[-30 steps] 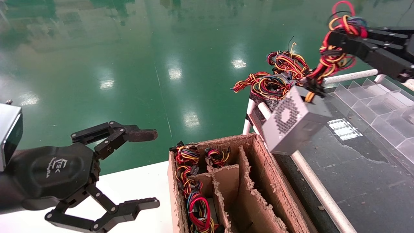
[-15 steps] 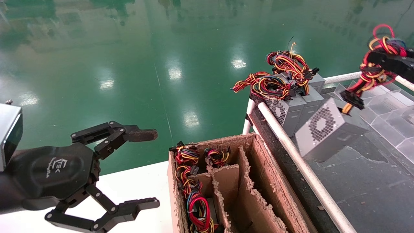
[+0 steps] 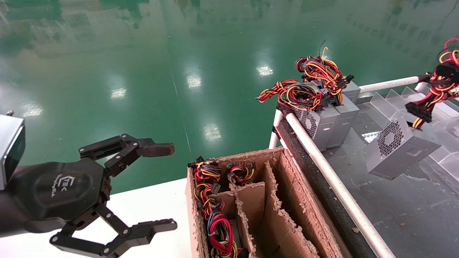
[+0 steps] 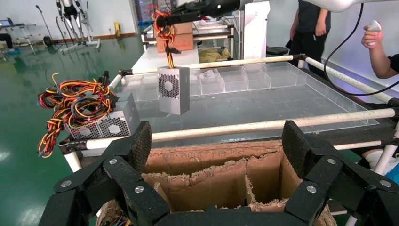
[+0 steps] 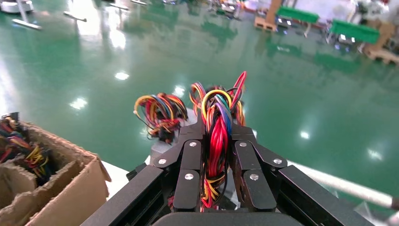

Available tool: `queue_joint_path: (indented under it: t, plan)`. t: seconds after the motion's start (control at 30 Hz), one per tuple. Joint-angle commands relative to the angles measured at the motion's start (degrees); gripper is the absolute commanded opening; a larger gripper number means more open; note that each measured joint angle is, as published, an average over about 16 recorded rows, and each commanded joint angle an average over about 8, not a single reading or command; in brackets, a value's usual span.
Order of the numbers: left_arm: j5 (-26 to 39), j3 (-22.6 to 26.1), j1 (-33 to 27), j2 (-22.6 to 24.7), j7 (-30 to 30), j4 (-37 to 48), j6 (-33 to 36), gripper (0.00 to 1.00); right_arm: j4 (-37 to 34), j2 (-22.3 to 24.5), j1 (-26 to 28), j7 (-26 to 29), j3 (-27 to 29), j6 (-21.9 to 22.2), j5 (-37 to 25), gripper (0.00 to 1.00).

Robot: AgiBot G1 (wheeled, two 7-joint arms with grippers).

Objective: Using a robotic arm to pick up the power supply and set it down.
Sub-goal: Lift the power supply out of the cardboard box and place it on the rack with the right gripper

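at the lower left of the head view the left gripper [image 3: 118, 195] sat parked over the white worktop [image 3: 150, 208], its fingers spread wide and holding nothing. just right of it, bottom centre, stood the torn cardboard box [image 3: 287, 200] with its dividers, a few wire bundles showing in its left slots.

further back and to the right lay the dark tray worktop [image 3: 394, 200] behind a white rail [image 3: 333, 182]. two like grey boxes [image 3: 330, 120] with yellow-orange wire tangles rested at its far left corner, touching each other.

the power supply [image 3: 398, 150] hung at the right of the frame, clear above the tray surface, tilted, its perforated fan face turned toward the box. it dangled straight below the right gripper [image 5: 216, 155], which was almost out of the frame's upper right edge; the wrist view showed that gripper pinching the red wire bundle [image 5: 217, 141] between pressed-together fingers, not the metal case. so the load lay beneath the gripper with the cable as the only link, its long axis slanting down toward the tray. i judged the setting-down turned on lowering straight, since the box could swing or twist on its wires. clear plastic dividers [image 3: 401, 100] stood just beyond it.
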Motion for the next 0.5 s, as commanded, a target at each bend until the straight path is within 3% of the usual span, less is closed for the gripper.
queue_joint_path:
  t: [0.03,0.27,0.5]
  plan:
    - [0.00,0.00,0.00,0.00,0.00,0.00,0.00,1.00,-1.99,-0.55,1.10,-0.40,-0.45,0.21,-0.91,0.00]
    - [0.00,0.00,0.00,0.00,0.00,0.00,0.00,1.00,-9.22,-5.07,5.77,-1.78,-1.94,2.51,-3.44,0.00]
    - [0.00,0.01,0.00,0.00,0.00,0.00,0.00,1.00,-14.42,-8.60,9.98,-3.94,-3.31,7.66,-6.09,0.00]
